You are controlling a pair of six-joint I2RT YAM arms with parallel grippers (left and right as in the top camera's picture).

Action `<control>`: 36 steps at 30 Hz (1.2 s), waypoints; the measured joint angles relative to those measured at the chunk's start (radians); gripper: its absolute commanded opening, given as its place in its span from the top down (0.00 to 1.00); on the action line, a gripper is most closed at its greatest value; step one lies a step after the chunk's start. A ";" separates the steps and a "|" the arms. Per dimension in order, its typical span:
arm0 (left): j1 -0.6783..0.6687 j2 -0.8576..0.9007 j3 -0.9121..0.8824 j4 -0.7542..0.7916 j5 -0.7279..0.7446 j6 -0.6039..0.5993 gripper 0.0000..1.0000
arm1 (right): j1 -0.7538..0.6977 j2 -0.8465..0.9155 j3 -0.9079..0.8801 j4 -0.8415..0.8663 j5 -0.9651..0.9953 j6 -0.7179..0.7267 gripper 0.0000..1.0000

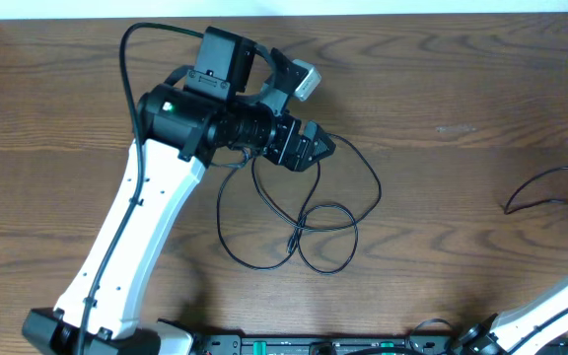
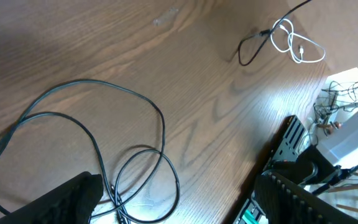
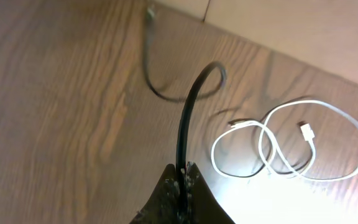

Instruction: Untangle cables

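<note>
Overhead is showing the left gripper [image 1: 314,148], jaws apart, hovering over the far end of the looped black cable [image 1: 304,222], which is stretching toward the table's [image 1: 461,79] near edge, while the right gripper [image 3: 179,186] is clamping a second black cable [image 3: 188,112] by the right edge.

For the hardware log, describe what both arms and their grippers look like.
The left arm has a long white link, black joint housings, a small green light and a black wire looping along it. The left gripper is black and wedge-shaped. The right arm shows a white link with a black joint; the right gripper has dark tapering fingers.
</note>
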 measured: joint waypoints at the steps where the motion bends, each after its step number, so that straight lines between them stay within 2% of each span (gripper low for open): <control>1: 0.000 -0.005 0.000 0.000 0.000 0.000 0.16 | 0.000 0.006 -0.005 0.002 -0.003 0.003 0.99; 5: 0.000 -0.023 0.000 0.000 0.000 0.000 0.16 | 0.000 0.006 -0.030 0.016 -0.004 0.010 0.97; 6: 0.000 -0.027 0.000 0.000 0.000 0.000 0.16 | -0.002 0.006 -0.035 0.021 -0.004 0.011 0.92; 7: 0.000 -0.030 0.000 0.000 0.000 0.000 0.16 | -0.003 0.006 -0.041 0.027 -0.005 0.016 0.81; 8: 0.000 -0.031 0.000 0.000 0.000 0.000 0.16 | -0.005 0.006 -0.046 0.032 -0.005 0.021 0.64; 9: 0.000 -0.032 0.000 0.000 0.000 0.000 0.16 | -0.008 0.006 -0.047 0.034 -0.010 0.020 0.15; 10: 0.000 -0.032 0.000 0.000 0.000 0.000 0.16 | -0.011 0.006 -0.048 0.038 -0.018 0.018 0.01; 17: 0.000 -0.032 0.000 0.000 0.000 0.000 0.16 | -0.052 0.006 -0.048 0.066 -0.126 0.005 0.01; 22: 0.000 -0.032 0.000 0.000 0.000 0.000 0.16 | -0.058 0.006 -0.048 0.077 -0.304 -0.084 0.01; 28: 0.000 -0.032 0.000 0.007 0.000 0.001 0.16 | -0.002 0.006 -0.050 -0.019 -0.431 -0.190 0.01; 32: 0.000 -0.032 0.000 0.021 0.000 0.001 0.16 | 0.083 0.006 -0.053 -0.094 -0.396 -0.214 0.04; 36: 0.000 -0.032 0.000 0.035 0.000 0.001 0.16 | 0.189 0.006 -0.069 -0.141 -0.276 -0.155 0.04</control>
